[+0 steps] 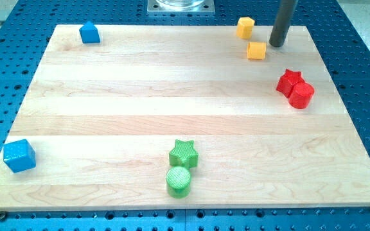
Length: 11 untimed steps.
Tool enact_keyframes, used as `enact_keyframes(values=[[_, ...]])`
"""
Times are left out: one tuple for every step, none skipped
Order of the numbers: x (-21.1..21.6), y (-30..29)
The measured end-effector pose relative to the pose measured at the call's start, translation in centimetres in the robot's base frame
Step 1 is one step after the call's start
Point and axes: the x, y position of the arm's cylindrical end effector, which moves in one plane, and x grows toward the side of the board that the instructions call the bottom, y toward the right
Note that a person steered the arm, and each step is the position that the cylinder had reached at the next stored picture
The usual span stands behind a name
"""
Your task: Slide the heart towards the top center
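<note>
Board (172, 96): a wood panel on a blue perforated table (365, 77). It lies flat so that blocks slide. There are no containers and nothing sits inside anything; all blocks lie loose on the board.

Rod (282, 19): dark and upright, coming in from the view's top. There are no jaws on this rig, so nothing is spread or pinched; it can only push. The tip (276, 45) is down at board level and touches no block.

Blocks, all placed from the tip:
- Blue cube (19, 155): far to the view's left and well below, at the board's corner.
- Red cylinder (301, 95) and red star (290, 79): touching each other, below and slightly to the view's right.
- Green star (184, 154) and green cylinder (178, 181): touching, far below and to the view's left.
- Blue block (90, 32): house-like shape, far to the view's left, a bit higher.
- Lower yellow block (256, 51): just beside the tip on the view's left, with a small gap.
- Upper yellow block (245, 27): near, to the view's left and higher.

Heart: the picture is too coarse to tell which yellow block it is. Judging by the tip's position, it is probably the lower one. The tip sits on that block's right side, so a leftward push would send it towards top centre. The task looks barely started. The main risk is clipping the upper yellow block on the way.
</note>
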Motion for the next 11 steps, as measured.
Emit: enact_keyframes(values=[[2.8, -1.5], [3.4, -5.1], [2.1, -9.6], [2.1, -11.2], [1.6, -9.9], [1.0, -9.7], [0.2, -10.2], [-0.5, -10.2], [-2.4, -10.2], [-2.9, -13.1], [-3.0, -15.9]])
